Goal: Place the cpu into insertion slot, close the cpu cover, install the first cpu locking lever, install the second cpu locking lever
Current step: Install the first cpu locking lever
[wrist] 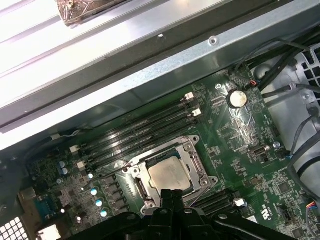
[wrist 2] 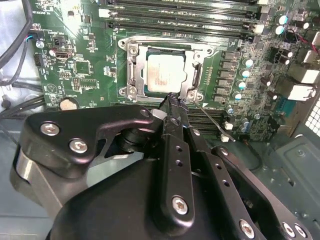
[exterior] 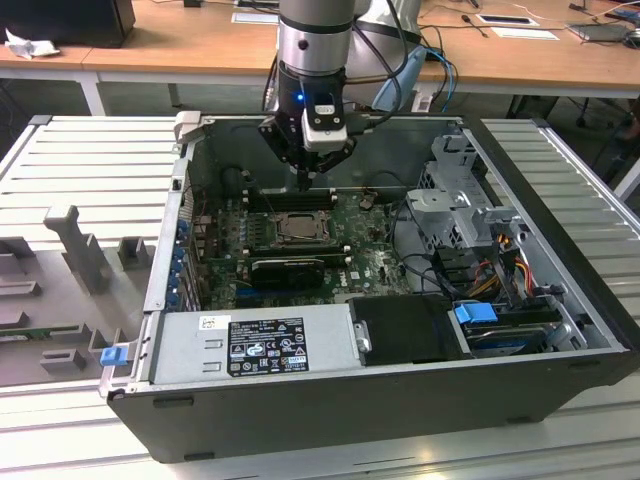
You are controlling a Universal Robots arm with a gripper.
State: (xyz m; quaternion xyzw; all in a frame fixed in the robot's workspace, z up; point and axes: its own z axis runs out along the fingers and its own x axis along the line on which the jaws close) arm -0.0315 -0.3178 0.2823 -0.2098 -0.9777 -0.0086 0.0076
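In the exterior view an open computer case point(exterior: 350, 412) lies on its side. Nearest the camera, a grey power supply point(exterior: 250, 345) runs along its front wall. Just behind that sits a black card point(exterior: 290, 270) on the green motherboard point(exterior: 372, 265). Beyond the card is the socket, where the cpu point(exterior: 297, 229) lies seated with its silver-grey top up. The cpu cover point(wrist 2: 196, 75) lies flat around the cpu and frames it through its square window. The gripper point(exterior: 305, 180) hangs from the arm directly over the far side of the socket. In the second wrist view its fingertips point(wrist 2: 173, 100) are pressed together in a narrow point with nothing visible between them. That point hovers above the socket. A thin locking lever point(wrist 2: 212, 116) stands raised off the board at one corner of the socket. It is not latched, nor touched by the tips. In the first wrist view the closed tips point(wrist: 172, 194) hover above the socket. Past the cpu point(wrist: 170, 175) in that view lie the long black memory slots point(wrist: 145, 131), and a coin cell point(wrist: 237, 98) lies further out on the board. Toward the exterior view's right stands a metal drive cage point(exterior: 455, 190) inside the case. Behind the case, a wooden desk point(exterior: 200, 45) runs across the back.
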